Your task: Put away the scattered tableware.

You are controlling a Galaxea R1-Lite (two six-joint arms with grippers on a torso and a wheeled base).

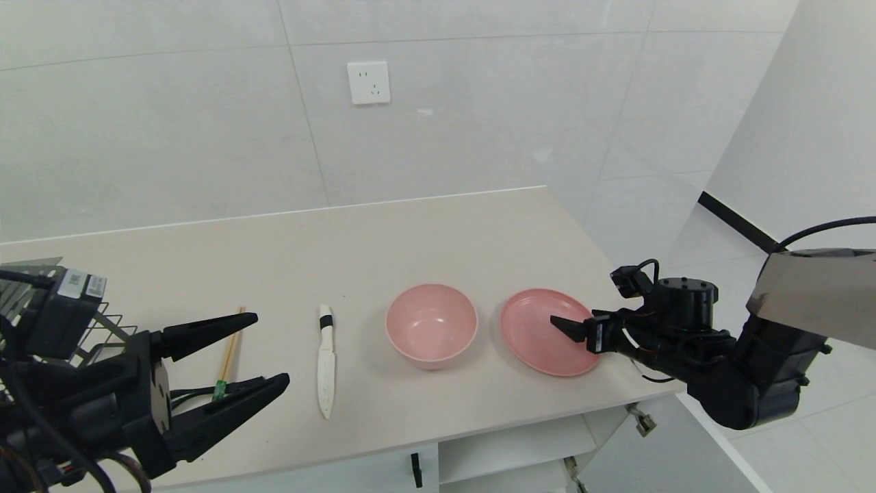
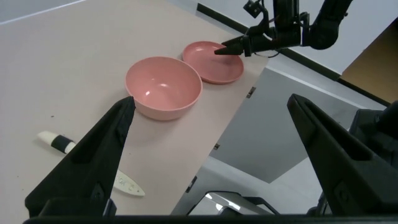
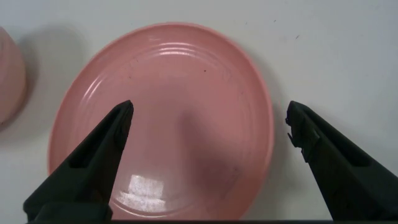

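- Spread wide, the left claw point(image 1: 272, 346) held nothing and hung over the near edge of the desk point(image 1: 342, 239), at about 8 o'clock from the pink bowl point(image 1: 431, 322)
- Its two dark fingers point(image 1: 205, 329) pointed toward 3 o'clock, one above the other in the head view, with the lower end of the chopsticks point(image 1: 228, 352) showing in the gap between them
- The right claw point(image 1: 558, 322) was also open wide and gripped nothing; in the right wrist view its jaws stood far apart with the pink plate point(image 1: 540, 332) lying below and between them
- Whether that claw touched the plate or hovered just above it could not be told; in the head view its tip lay over the plate's 3 o'clock half and pointed toward 9 o'clock
- The plate rested flat on the desk, just beside the bowl at the bowl's 3 o'clock, the two close but apart
- The bowl sat upright, mouth up, near the middle of the row
- A white knife point(image 1: 326, 363) with a black band on its handle lay flat at the bowl's 9 o'clock, its point toward 6 o'clock
- The chopsticks, wooden with a green mark near one end, lay at the knife's 9 o'clock, running roughly from 12 to 6
- A wire rack point(image 1: 109, 322) stood at the desk's 9 o'clock end, partly hidden behind the left arm
- A white wall socket point(image 1: 369, 82) sat on the tiled wall at 12 o'clock
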